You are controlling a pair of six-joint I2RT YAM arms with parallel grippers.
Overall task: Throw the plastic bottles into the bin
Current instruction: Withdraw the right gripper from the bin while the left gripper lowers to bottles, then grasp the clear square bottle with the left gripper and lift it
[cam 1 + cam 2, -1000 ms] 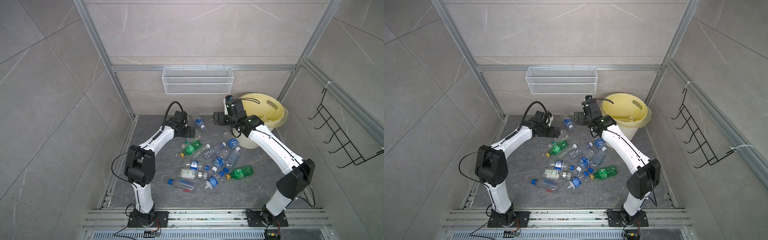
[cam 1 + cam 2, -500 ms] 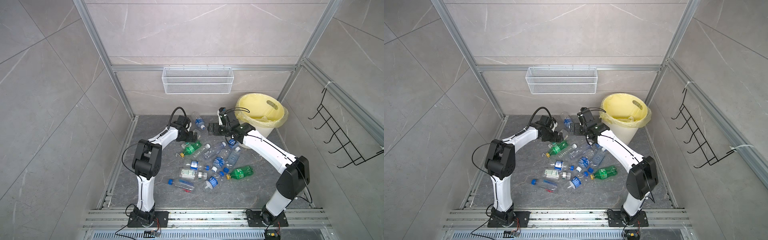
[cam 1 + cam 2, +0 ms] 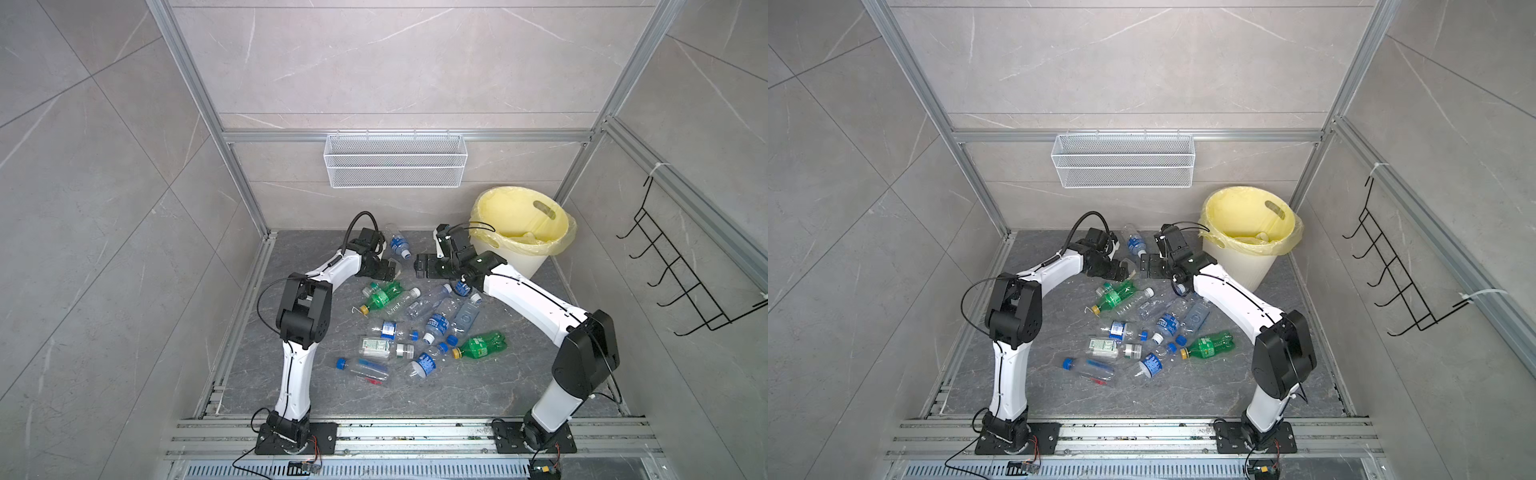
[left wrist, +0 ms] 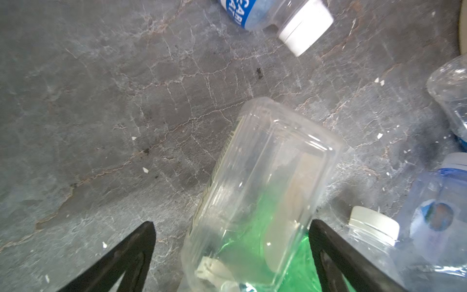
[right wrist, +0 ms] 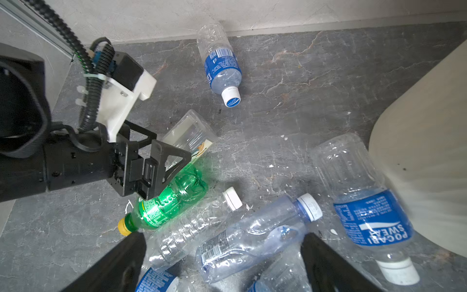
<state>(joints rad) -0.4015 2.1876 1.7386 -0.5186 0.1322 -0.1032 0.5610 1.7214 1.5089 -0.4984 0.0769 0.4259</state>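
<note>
Plastic bottles (image 3: 436,323), thin, clear, some crumpled, lie scattered on the grey veined worktop (image 3: 478,395) beside the round cream bin (image 3: 521,261), with bare room along the front edge; left pincer (image 4: 231,222) stands apart around a square bottle (image 4: 262,177), right pincer (image 5: 223,235) apart.

Dark grey bench (image 3: 415,399) with pale marble veining. Cream-white bin (image 3: 528,262), pale yellow liner (image 3: 519,208). Green bottle (image 5: 171,197), yellow cap (image 5: 123,226); clear bottle (image 5: 222,68), blue label, white cap. Square clear bottle (image 4: 262,182): label seems beige, though blurred.
</note>
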